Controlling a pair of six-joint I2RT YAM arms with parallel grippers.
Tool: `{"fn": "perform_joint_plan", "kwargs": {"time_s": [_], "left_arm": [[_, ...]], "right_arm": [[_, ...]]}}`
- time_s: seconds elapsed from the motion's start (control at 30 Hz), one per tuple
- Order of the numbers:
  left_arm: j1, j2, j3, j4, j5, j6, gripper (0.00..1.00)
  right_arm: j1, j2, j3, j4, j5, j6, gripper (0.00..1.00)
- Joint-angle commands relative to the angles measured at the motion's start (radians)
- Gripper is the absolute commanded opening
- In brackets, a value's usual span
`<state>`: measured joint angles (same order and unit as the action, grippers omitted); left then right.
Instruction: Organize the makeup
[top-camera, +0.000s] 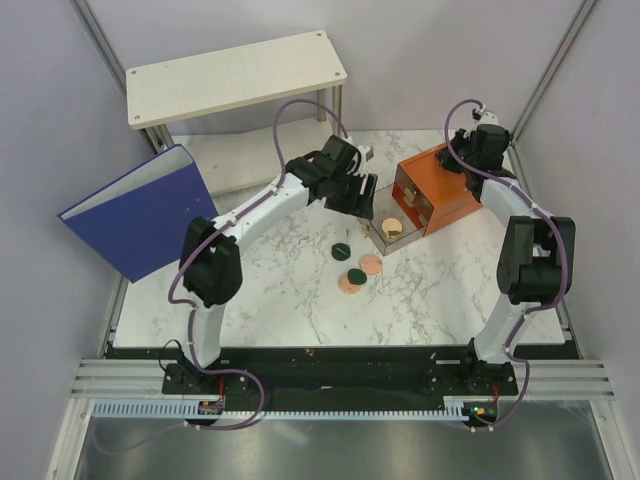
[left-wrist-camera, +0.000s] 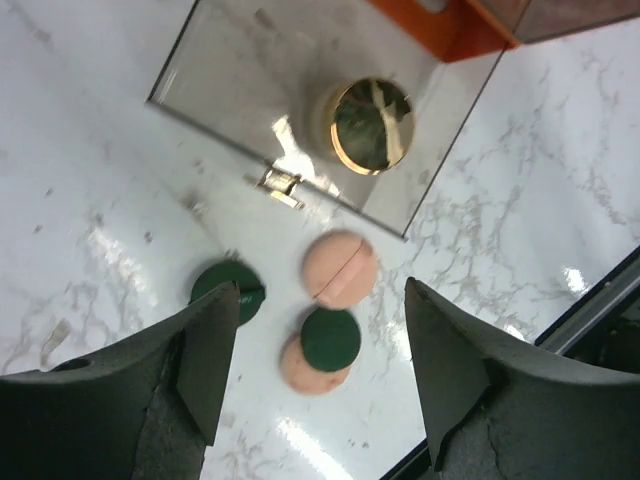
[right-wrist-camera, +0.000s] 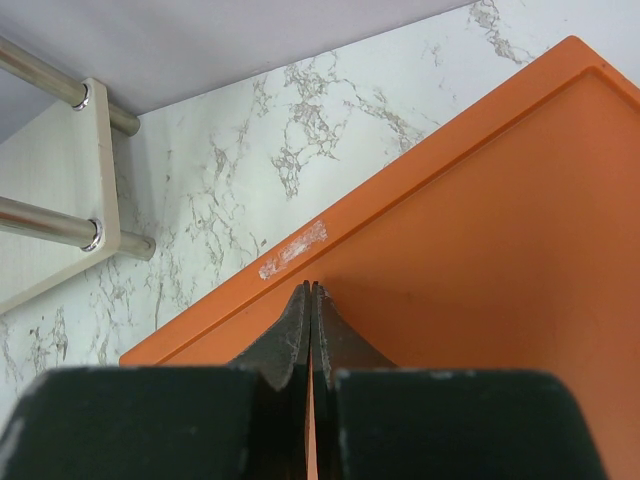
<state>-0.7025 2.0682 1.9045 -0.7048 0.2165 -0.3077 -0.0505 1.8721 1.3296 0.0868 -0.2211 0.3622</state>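
The round gold jar (top-camera: 393, 228) stands in a clear drawer (top-camera: 380, 215) pulled out of the orange box (top-camera: 440, 185); it also shows in the left wrist view (left-wrist-camera: 370, 125). Two dark green discs (left-wrist-camera: 228, 288) (left-wrist-camera: 330, 338) and two peach-pink discs (left-wrist-camera: 340, 268) (left-wrist-camera: 300, 372) lie on the marble in front of the drawer; one green disc rests on a peach one. My left gripper (left-wrist-camera: 322, 290) is open and empty above the discs. My right gripper (right-wrist-camera: 310, 286) is shut and empty over the orange box's top (right-wrist-camera: 480, 250). The beige and clear bottles are out of view.
A big blue binder (top-camera: 140, 210) leans at the left wall. A white shelf on metal legs (top-camera: 235, 75) stands at the back left. Walls close in both sides. The table's front edge (left-wrist-camera: 590, 305) lies nearer to me than the discs.
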Motion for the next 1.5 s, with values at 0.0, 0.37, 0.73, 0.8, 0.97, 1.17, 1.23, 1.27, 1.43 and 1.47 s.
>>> {"fn": "perform_joint_plan", "kwargs": {"time_s": [0.0,0.37,0.73,0.8,0.97,1.17,1.23,1.27,1.43,1.47], "left_arm": [[0.006,-0.075,-0.166,-0.027,-0.094,0.064,0.71],[0.006,0.065,-0.179,-0.073,-0.149,0.045,0.6],[0.008,0.161,-0.116,-0.091,-0.131,0.053,0.45],[0.008,0.152,-0.125,-0.091,-0.128,0.056,0.25],[0.009,0.098,-0.166,-0.091,-0.137,0.052,0.05],[0.008,0.018,-0.119,-0.085,-0.18,0.05,0.02],[0.008,0.003,-0.058,-0.073,-0.183,0.045,0.02],[0.008,0.004,-0.033,-0.07,-0.181,0.042,0.02],[0.008,0.044,0.132,-0.05,-0.148,0.001,0.02],[0.008,0.05,0.151,-0.045,-0.143,-0.002,0.02]], "right_arm": [[0.014,0.153,-0.109,-0.446,0.022,-0.045,0.0],[0.015,0.151,-0.113,-0.446,0.023,-0.045,0.0],[0.015,0.151,-0.107,-0.446,0.019,-0.043,0.0],[0.015,0.151,-0.107,-0.446,0.022,-0.043,0.0],[0.015,0.159,-0.098,-0.446,0.019,-0.04,0.0],[0.015,0.167,-0.09,-0.452,0.02,-0.042,0.0],[0.015,0.168,-0.089,-0.452,0.019,-0.042,0.0],[0.014,0.17,-0.087,-0.453,0.017,-0.042,0.0],[0.014,0.174,-0.081,-0.456,0.016,-0.042,0.0],[0.015,0.174,-0.081,-0.456,0.016,-0.043,0.0]]}}
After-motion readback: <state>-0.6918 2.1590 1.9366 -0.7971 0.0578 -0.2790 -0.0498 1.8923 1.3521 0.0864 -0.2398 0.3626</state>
